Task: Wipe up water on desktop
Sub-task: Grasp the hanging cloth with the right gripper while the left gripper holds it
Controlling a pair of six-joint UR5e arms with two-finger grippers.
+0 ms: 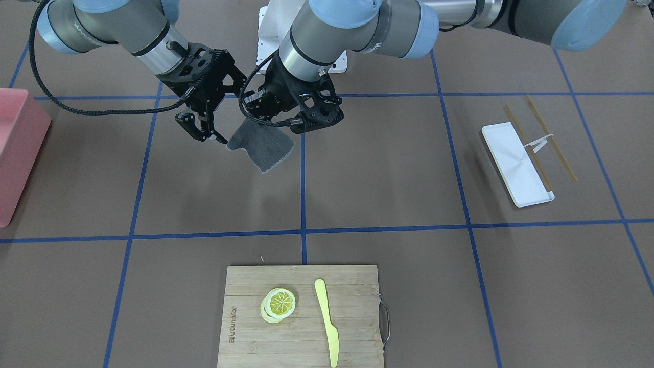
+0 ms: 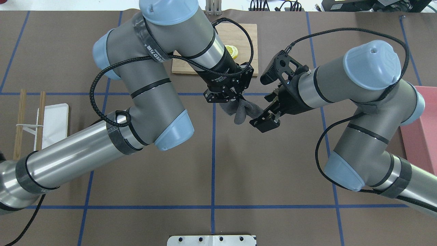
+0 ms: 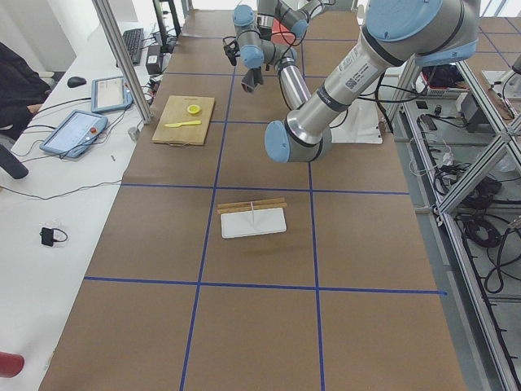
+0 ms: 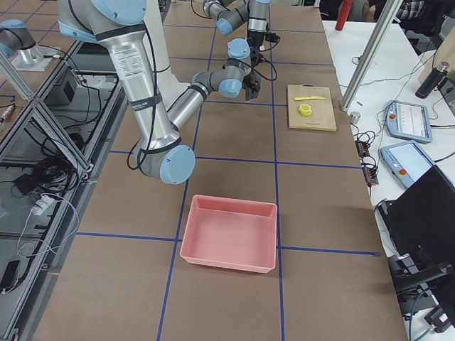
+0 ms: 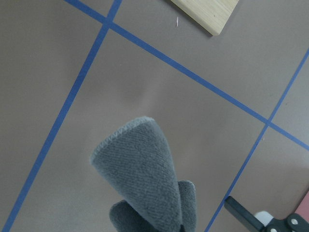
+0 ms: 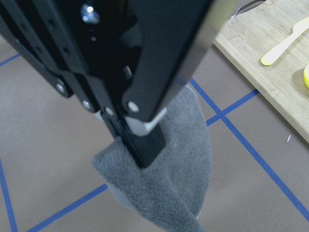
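Note:
The desktop (image 1: 388, 168) is matte brown with blue tape lines; I see no water on it. My left gripper (image 1: 280, 122) (image 2: 232, 101) is shut on a grey cloth (image 1: 263, 148) (image 2: 240, 112) and holds it hanging above the desktop near the middle tape cross. The cloth also takes up the lower middle of the left wrist view (image 5: 145, 179). My right gripper (image 1: 207, 134) (image 2: 264, 111) is right beside it with its jaws apart. One of its fingertips (image 6: 145, 145) lies against the cloth's edge (image 6: 188, 145).
A bamboo cutting board (image 1: 301, 317) with a lemon slice (image 1: 279, 304) and a yellow knife (image 1: 327, 322) lies at the operators' side. A pink bin (image 1: 18, 148) is on my right. A white tray (image 1: 516, 163) and chopsticks (image 1: 549, 138) are on my left.

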